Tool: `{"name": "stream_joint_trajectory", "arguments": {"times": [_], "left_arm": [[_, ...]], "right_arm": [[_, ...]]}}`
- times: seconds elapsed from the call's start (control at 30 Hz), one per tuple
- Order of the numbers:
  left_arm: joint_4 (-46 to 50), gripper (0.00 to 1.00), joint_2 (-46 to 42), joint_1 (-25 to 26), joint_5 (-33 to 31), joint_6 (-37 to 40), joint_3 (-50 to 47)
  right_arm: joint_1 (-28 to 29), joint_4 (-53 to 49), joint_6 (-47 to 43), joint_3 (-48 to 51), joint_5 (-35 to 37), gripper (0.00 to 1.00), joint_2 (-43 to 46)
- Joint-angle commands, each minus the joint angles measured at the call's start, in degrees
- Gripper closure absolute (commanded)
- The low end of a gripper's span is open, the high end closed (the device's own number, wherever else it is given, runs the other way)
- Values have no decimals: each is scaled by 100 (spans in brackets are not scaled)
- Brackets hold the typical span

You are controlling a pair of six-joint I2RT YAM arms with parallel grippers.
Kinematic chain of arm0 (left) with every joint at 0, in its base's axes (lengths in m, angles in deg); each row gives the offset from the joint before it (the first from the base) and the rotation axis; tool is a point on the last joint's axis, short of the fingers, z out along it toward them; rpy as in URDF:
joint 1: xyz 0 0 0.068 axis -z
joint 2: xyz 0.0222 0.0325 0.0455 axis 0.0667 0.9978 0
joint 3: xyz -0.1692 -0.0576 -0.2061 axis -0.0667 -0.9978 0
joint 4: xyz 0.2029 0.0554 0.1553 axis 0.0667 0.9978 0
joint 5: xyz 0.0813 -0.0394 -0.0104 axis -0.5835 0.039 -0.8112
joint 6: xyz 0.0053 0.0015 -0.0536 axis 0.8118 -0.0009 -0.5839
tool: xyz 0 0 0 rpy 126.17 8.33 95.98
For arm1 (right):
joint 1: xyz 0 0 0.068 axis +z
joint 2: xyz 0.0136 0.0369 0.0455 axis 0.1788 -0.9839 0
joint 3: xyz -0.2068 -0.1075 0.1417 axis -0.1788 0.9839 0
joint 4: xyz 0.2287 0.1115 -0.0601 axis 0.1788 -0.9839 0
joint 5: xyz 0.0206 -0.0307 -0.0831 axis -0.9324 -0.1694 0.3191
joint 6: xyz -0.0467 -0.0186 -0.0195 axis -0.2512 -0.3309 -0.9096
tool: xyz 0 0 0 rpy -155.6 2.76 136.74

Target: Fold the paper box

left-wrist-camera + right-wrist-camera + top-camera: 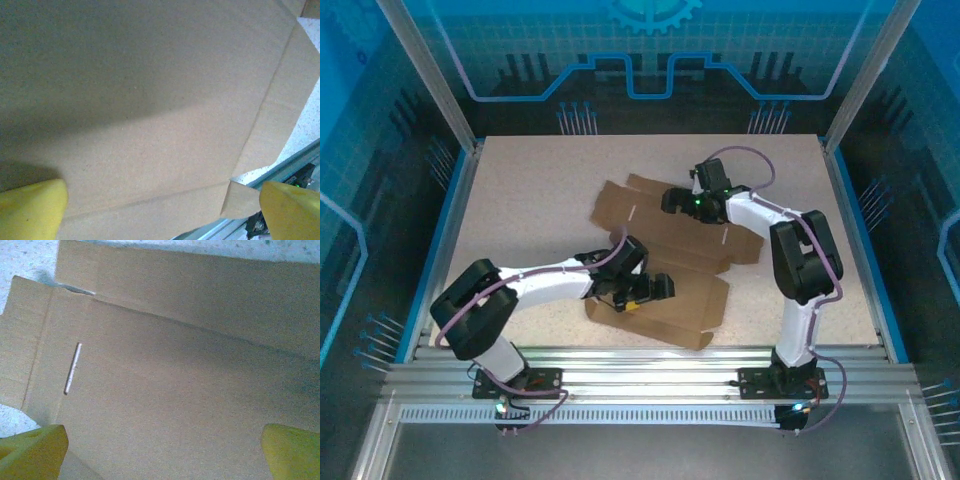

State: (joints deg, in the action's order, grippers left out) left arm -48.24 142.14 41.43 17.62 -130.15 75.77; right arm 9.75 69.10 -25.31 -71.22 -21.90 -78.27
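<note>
1. The paper box (695, 305) lies flat and unfolded on the desk (520, 200); folding looks barely begun.
2. The left gripper (650, 290), fingers spread, hovers over the box's near-left panel. The right gripper (676, 200), equally released, is over its far edge.
3. The next move probably calls for lifting a flap along a crease.
4. The desk is pale and speckled, with blue-lit panels beyond the box.

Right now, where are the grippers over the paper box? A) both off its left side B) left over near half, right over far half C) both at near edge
B: the top view has the left gripper above the near half of the paper box, the right gripper above its far half.
</note>
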Motion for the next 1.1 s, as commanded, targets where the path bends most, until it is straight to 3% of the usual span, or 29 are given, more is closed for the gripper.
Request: {"name": "stream_joint_trajectory", "arguments": {"times": [0.0,0.13,0.33,0.6,0.8,1.07], "left_arm": [[644,1,-547,-36,-492,155,359],[1452,1,-402,-276,-580,878,862],[1541,1,85,-573,-341,1795,1125],[1938,1,1004,-604,-834,2483,1652],[1943,1,1083,-457,-793,2093,1440],[1224,1,735,-246,-450,968,622]], "right_arm": [[106,-96,-356,246,-3,0,634],[-33,-261,-228,877,-63,0,1259],[-485,-236,-146,1864,-195,0,2133],[-1027,-139,28,2543,-244,0,2259],[-1037,-170,186,2701,281,0,1828],[-910,218,251,2121,121,0,941]]}}
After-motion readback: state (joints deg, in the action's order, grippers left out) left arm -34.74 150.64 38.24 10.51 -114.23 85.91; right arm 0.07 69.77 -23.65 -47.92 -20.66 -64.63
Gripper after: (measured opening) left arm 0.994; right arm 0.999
